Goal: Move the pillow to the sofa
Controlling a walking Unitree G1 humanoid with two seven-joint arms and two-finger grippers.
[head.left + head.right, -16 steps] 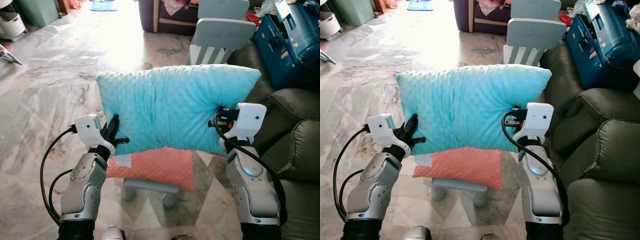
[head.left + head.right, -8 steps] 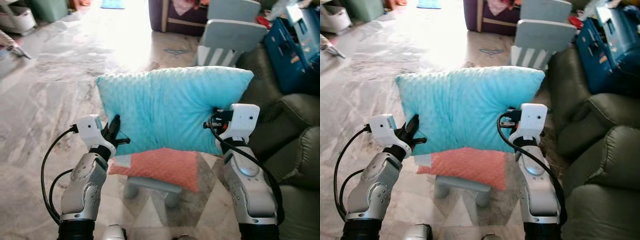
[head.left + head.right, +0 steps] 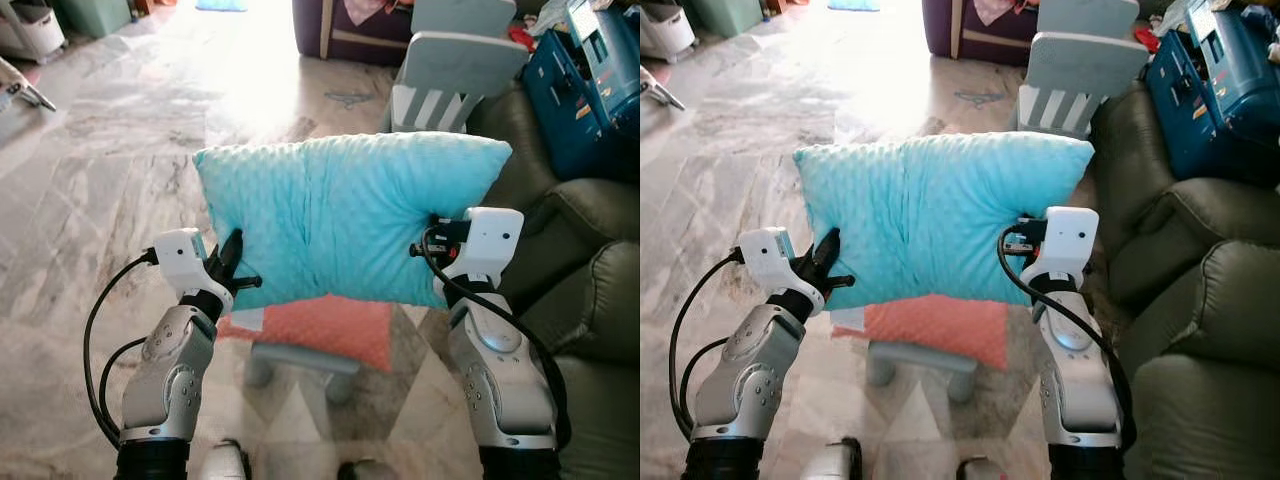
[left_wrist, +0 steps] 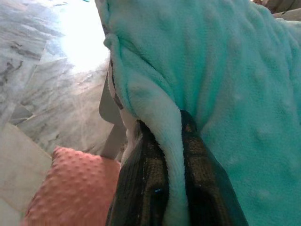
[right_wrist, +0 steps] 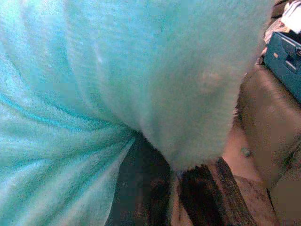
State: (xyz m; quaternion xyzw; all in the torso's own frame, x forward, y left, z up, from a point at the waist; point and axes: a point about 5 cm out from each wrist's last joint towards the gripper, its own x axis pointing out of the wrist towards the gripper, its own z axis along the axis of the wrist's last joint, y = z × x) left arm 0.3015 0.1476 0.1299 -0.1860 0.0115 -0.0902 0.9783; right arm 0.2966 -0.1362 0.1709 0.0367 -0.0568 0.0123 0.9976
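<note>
At frame centre we hold the turquoise pillow (image 3: 345, 220) aloft: left gripper (image 3: 234, 268) fingers pinch its lower-left edge, right gripper (image 3: 432, 238) fingers clamp its lower-right edge.

left gripper (image 3: 232, 268) raised, clamped; right gripper (image 3: 432, 238) raised, clamped

Silver jointed arms, white wrist boxes, black looping cables — black-fingered left hand (image 3: 232, 268)

Blown-out daylight glare on the floor (image 3: 240, 90) ahead; blurred, soft wrist views.
</note>
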